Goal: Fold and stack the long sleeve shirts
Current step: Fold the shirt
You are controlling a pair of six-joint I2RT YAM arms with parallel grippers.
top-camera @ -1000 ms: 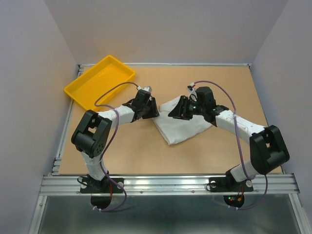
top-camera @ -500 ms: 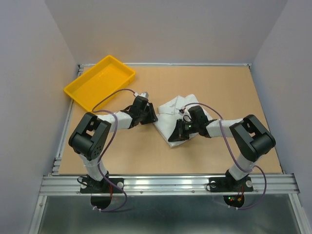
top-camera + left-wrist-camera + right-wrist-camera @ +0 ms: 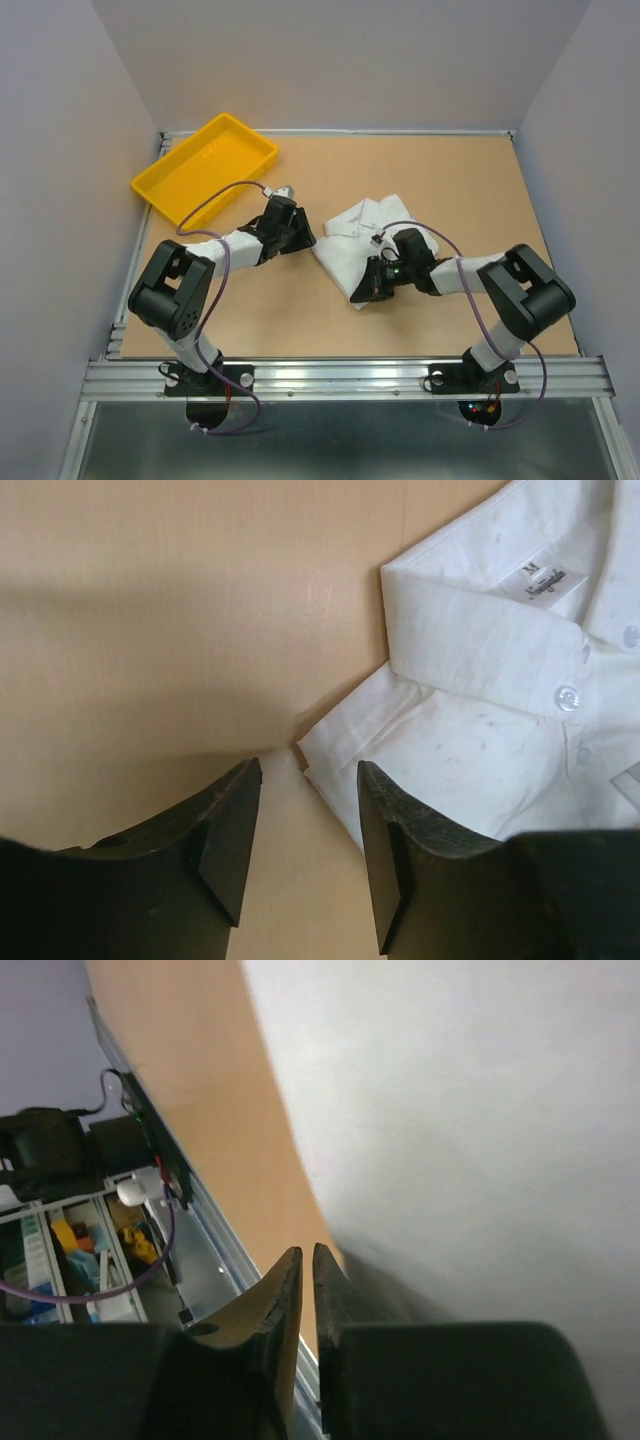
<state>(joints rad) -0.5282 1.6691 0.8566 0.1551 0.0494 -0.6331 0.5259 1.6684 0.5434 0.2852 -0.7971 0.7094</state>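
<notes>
Evenness seems key: with the shirt folded mid-table, the right gripper closed at its near corner and the left gripper agape beside its left corner, both should move together.

Robotics lab test cell, viewed from my remote station: the left arm and right arm I drive are bolted to an aluminium rail along the near edge of a bare wooden worktop, boxed in on three sides by plain grey walls. Purple cables loop along both arms. The right wrist camera catches cluttered storage shelves beyond the rail.
</notes>
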